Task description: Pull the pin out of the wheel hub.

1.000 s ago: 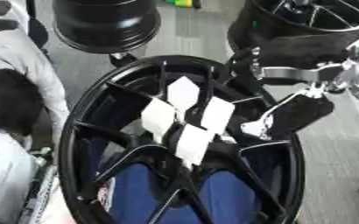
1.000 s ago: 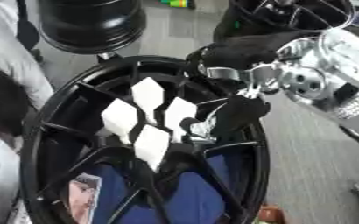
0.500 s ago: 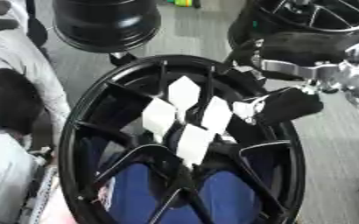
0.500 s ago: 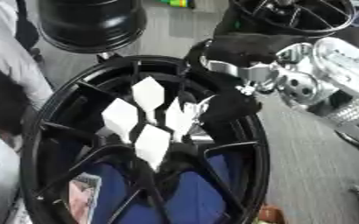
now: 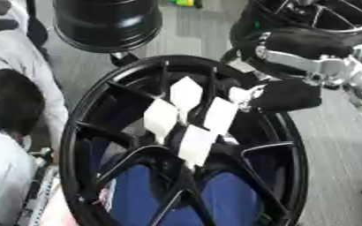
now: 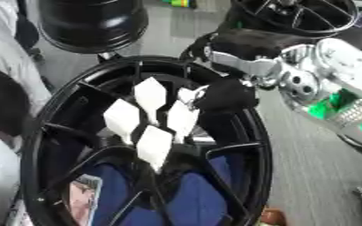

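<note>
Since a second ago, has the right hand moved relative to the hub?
Yes. The right hand has moved up and toward the white-tagged hub centre of the black wheel.

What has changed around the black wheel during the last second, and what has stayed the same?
The robot's right hand has moved up and toward the centre of the large black spoked wheel rim, away from its right edge. It now sits beside the white diamond-shaped tags at the hub, with the bare metal of its own finger near the tip. Whether it grips a pin cannot be seen. The rim and the tags stayed in place.
</note>
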You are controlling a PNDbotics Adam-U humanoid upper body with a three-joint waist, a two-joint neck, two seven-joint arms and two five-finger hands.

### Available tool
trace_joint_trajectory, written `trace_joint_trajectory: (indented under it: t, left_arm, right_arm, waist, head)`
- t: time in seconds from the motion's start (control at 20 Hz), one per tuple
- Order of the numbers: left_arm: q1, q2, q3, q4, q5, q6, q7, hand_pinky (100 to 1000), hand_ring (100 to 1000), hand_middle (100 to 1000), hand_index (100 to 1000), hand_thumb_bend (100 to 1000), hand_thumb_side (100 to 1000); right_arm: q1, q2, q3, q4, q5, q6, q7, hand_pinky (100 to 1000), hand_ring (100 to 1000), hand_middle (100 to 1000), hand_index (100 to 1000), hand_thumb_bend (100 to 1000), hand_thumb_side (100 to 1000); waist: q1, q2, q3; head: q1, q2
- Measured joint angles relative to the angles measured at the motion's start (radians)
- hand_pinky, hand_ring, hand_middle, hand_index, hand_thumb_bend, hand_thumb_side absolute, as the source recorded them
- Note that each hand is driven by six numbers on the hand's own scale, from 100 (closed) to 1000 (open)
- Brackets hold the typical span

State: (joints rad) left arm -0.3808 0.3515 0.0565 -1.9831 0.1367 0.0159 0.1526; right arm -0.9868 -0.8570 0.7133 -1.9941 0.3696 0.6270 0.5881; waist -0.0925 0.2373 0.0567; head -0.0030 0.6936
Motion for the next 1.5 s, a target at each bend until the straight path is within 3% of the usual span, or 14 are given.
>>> trace_joint_trajectory:
  t: [0.2, 0.5, 1.5]
  left_arm:
    - [0.0, 0.0, 0.0, 0.0, 0.001, -0.001, 0.001, 682, 732, 519, 811, 100, 725]
    - [-0.001, 0.0, 0.0, 0.0, 0.002, -0.001, 0.001, 683, 732, 519, 810, 100, 724]
    - [-0.003, 0.0, 0.0, 0.0, 0.004, -0.004, 0.0, 683, 733, 520, 809, 100, 724]
  right_arm:
    - [-0.002, 0.007, 0.008, 0.0, -0.018, 0.03, -0.03, 880, 876, 850, 898, 296, 654]
    - [0.019, 0.007, 0.009, 0.0, -0.014, 0.033, -0.033, 882, 879, 846, 900, 383, 592]
    - [0.084, 0.017, 0.006, 0.0, 0.053, -0.002, 0.002, 879, 874, 840, 893, 372, 663]
  waist:
    - [-0.002, -0.003, 0.0]
    - [-0.004, -0.004, 0.0]
    - [-0.009, -0.007, 0.002]
  head:
    - [0.0, 0.0]
    - [0.0, 0.001]
    - [-0.002, 0.008]
